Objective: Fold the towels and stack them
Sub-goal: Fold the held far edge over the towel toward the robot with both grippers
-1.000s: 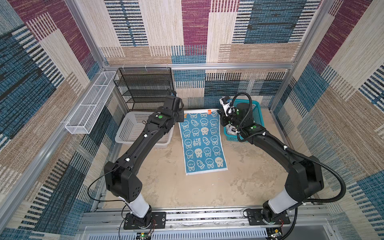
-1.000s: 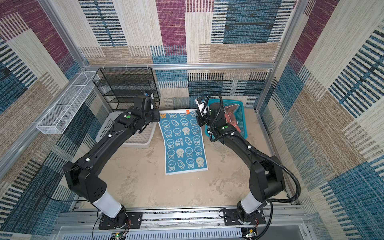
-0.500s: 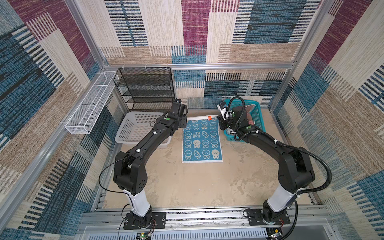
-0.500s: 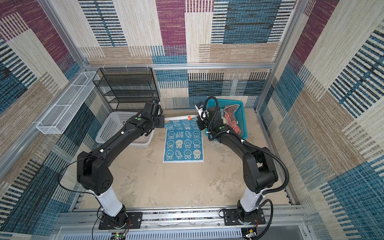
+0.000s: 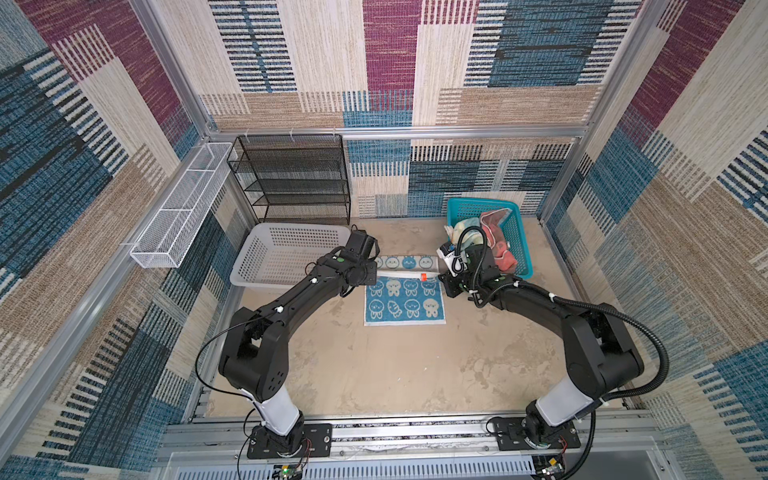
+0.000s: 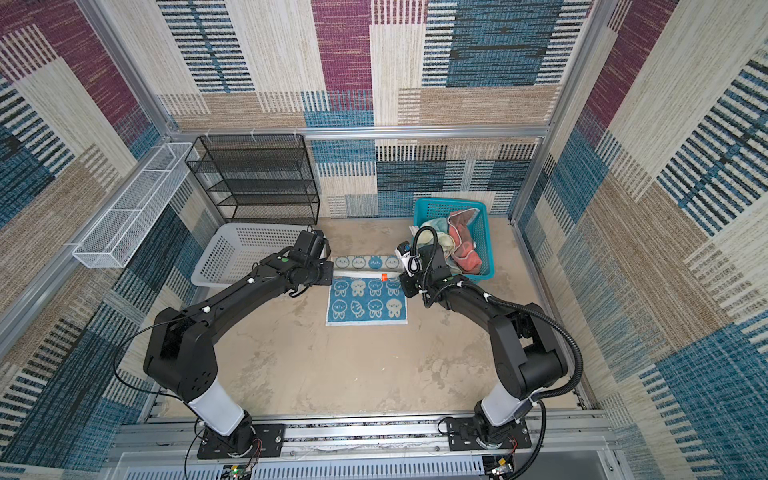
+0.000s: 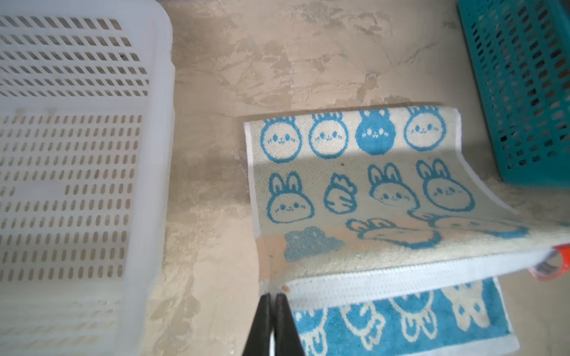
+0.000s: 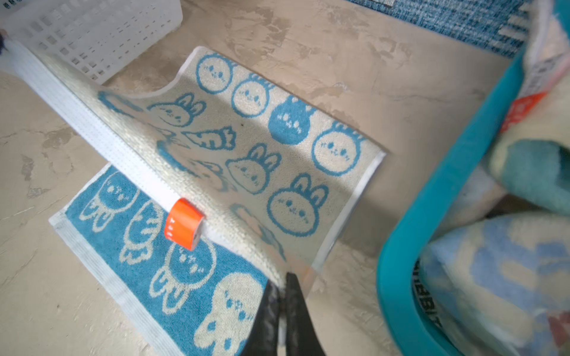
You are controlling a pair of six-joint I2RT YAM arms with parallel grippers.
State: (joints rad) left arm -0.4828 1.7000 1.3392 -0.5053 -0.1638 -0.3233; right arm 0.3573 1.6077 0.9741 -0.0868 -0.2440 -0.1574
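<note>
A towel (image 5: 405, 305) with bunny faces, blue on one side and white on the other, lies mid-table in both top views (image 6: 365, 305). Its white hem with an orange tag (image 8: 183, 223) is raised and stretched taut between my grippers, above the flat blue half. The white side (image 7: 354, 172) slopes down behind it to the table. My left gripper (image 7: 273, 297) is shut on one hem corner, and my right gripper (image 8: 282, 282) is shut on the other. More towels, pale yellow (image 5: 467, 232) and coral (image 5: 496, 243), lie bunched in the teal basket (image 5: 482, 202).
A white perforated basket (image 5: 286, 253) stands just left of the towel, close to my left arm. A black mesh shelf (image 5: 299, 178) stands against the back wall. A white wire tray (image 5: 174, 212) hangs on the left wall.
Both grippers have lifted the towel's far hem and carried it toward the near side. The flat blue part has grown shorter and the white underside now shows behind.
</note>
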